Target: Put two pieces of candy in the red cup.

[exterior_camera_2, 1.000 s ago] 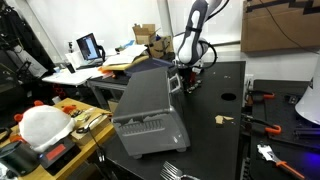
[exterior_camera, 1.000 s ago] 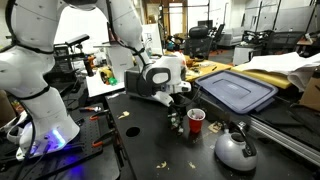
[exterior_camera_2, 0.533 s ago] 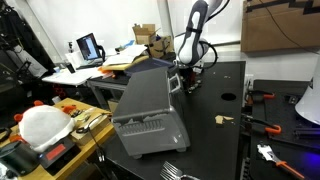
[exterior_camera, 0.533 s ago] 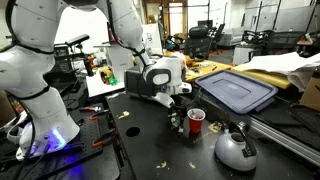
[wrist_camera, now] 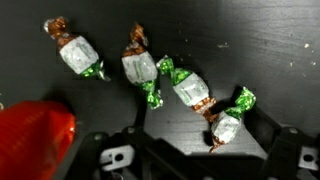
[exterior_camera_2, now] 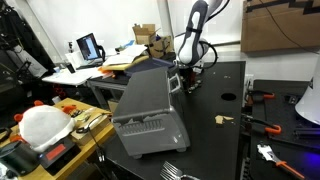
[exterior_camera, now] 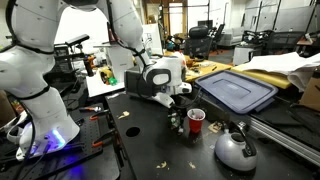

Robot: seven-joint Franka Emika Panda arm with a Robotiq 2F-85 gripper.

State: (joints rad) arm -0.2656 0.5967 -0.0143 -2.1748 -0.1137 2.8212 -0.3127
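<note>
CANDY ON THE COUNTER: Four pieces of candy [wrist_camera: 138,68] lie flat in a slanting row on the dark counter [wrist_camera: 270,40], seen in wrist view. Wrappers are silver-white w/ twisted ends, green at one tip, brown at the other. The row runs upper left to lower right, each piece tilted and close to its neighbour. All four lie outside the red cup [wrist_camera: 35,138], a blurred red shape at lower left, near the row. In an exterior view the red cup [exterior_camera: 196,121] stands upright, whitish rim up.
</note>
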